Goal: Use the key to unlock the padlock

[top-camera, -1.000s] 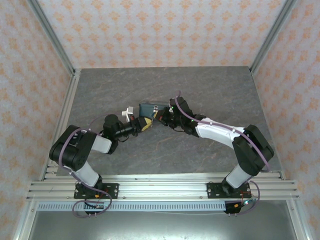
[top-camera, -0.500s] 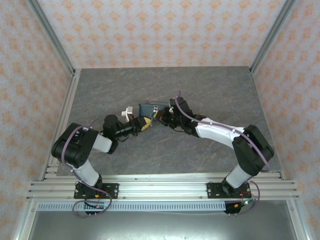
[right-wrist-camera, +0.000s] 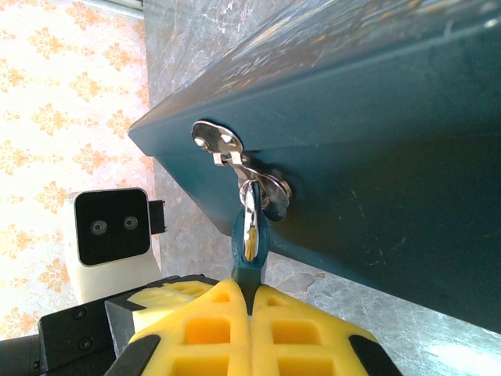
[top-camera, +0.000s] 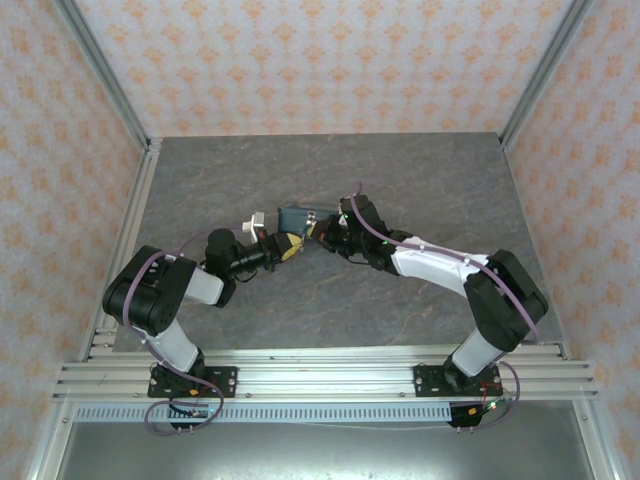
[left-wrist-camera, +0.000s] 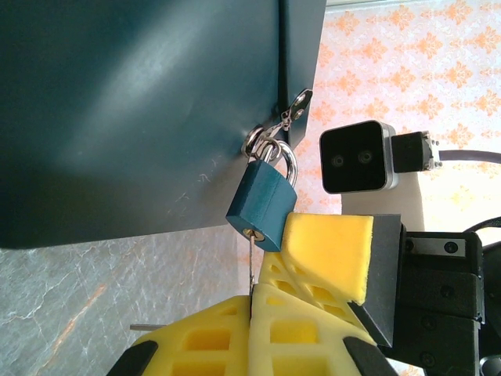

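Note:
A small teal padlock (left-wrist-camera: 263, 205) hangs by its silver shackle (right-wrist-camera: 250, 210) from the hasp (right-wrist-camera: 221, 146) of a dark teal box (top-camera: 296, 217). The thin metal key (left-wrist-camera: 251, 262) sits in the keyhole on the padlock's underside. Its other end is pinched between the yellow fingers of my left gripper (left-wrist-camera: 252, 298), which is shut on it. My right gripper (right-wrist-camera: 250, 288) is shut on the padlock's body (right-wrist-camera: 252, 244). In the top view both grippers, the left (top-camera: 288, 245) and the right (top-camera: 323, 232), meet at the box's near side.
The box rests on the grey marbled table (top-camera: 400, 180), mid-table. Patterned walls with metal frame posts (top-camera: 108, 85) enclose the table on three sides. The right wrist's camera (left-wrist-camera: 356, 157) sits close beside the padlock, and one right fingertip (left-wrist-camera: 333, 249) touches its body.
The left arm's elbow and wrist have shifted very slightly. Both grips and the box stay as they were.

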### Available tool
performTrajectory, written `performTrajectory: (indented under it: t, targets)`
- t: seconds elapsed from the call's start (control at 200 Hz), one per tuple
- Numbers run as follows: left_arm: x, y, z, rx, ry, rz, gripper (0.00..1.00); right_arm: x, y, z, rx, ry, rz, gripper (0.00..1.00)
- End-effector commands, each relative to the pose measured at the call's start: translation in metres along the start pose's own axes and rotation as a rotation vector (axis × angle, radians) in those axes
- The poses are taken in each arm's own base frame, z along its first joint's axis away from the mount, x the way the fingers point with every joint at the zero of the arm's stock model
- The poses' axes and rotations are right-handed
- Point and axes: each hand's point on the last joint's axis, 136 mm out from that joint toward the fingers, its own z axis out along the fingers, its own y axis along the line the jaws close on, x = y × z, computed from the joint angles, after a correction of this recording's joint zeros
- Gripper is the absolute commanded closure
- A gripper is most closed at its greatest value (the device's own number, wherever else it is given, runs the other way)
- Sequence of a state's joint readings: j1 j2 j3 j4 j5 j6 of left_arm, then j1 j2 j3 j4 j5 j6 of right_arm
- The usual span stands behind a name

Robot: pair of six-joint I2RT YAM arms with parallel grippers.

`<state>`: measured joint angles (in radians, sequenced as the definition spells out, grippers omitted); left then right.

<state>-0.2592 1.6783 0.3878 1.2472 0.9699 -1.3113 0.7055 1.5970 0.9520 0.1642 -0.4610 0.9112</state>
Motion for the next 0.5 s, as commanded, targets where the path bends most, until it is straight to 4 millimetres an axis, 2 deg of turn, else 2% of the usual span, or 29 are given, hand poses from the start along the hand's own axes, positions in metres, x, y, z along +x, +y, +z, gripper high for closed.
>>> performTrajectory:
  t: [0.0,0.495]
  targets:
    - [-0.0046,-0.0148,0.002,0.05,0.008,0.049,1.0,-0.0055,0.0083,-0.0012,-0.05,-0.018,0.005,1.0]
    - [-0.006,-0.0175,0.0059,0.062,0.022,0.04,1.0,-0.002,0.006,0.0003,-0.077,-0.012,0.036,1.0]
